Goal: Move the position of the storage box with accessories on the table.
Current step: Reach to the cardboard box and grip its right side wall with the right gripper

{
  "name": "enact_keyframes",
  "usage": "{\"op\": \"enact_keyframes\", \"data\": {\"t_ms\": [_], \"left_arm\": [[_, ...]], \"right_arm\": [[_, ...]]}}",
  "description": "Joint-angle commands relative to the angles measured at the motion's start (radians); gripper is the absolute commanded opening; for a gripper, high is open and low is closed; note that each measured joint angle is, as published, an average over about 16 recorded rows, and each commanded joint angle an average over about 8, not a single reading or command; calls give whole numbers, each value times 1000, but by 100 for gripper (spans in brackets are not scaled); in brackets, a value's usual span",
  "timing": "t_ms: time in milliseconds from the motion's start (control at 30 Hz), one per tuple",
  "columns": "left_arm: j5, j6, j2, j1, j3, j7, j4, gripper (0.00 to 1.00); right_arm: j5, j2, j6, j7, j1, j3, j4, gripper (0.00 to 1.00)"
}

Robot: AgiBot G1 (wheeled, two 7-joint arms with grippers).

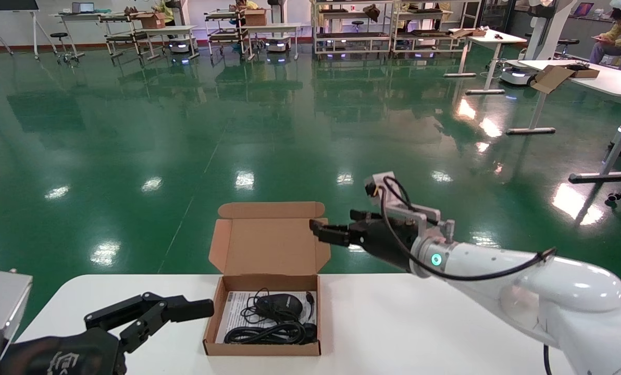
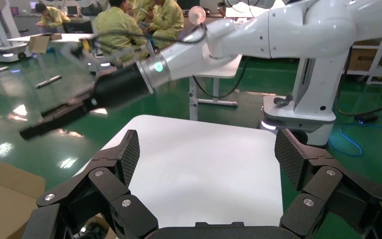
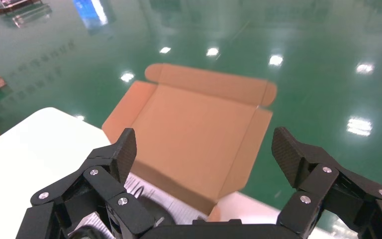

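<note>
The brown cardboard storage box (image 1: 210, 333) lies on the white table (image 1: 420, 323), near its far edge, with its lid (image 1: 269, 245) standing open. Inside are a black mouse (image 1: 282, 302), its coiled cable (image 1: 263, 333) and a white printed sheet (image 1: 235, 307). My left gripper (image 1: 185, 312) is open and empty, high over the table just left of the box. My right gripper (image 1: 334, 224) is open and empty, raised beside the lid's right edge. The right wrist view shows the lid (image 3: 194, 134) and the sheet (image 3: 149, 191) between the open fingers (image 3: 124, 149).
The table's far edge runs just behind the box, with green floor (image 1: 237, 130) beyond. Bare tabletop (image 2: 204, 164) spreads right of the box. Other white desks (image 1: 592, 78), shelving racks (image 1: 352, 26) and seated people (image 2: 114, 25) are far off.
</note>
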Motion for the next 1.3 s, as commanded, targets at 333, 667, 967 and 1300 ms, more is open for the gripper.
{"op": "enact_keyframes", "data": {"t_ms": [333,667,967,1300], "left_arm": [[0,0,0,0,0,0,0,100],[0,0,0,0,0,0,0,100],[0,0,0,0,0,0,0,100],[0,0,0,0,0,0,0,100]], "right_arm": [[75,3,-2,29,-110,-66,33,100],[139,4,39,-10,-191,-115,44,100],[195,6,87,-53,-229,-144,37,100],[245,6,95,-70,-241,-181,31,100]]}}
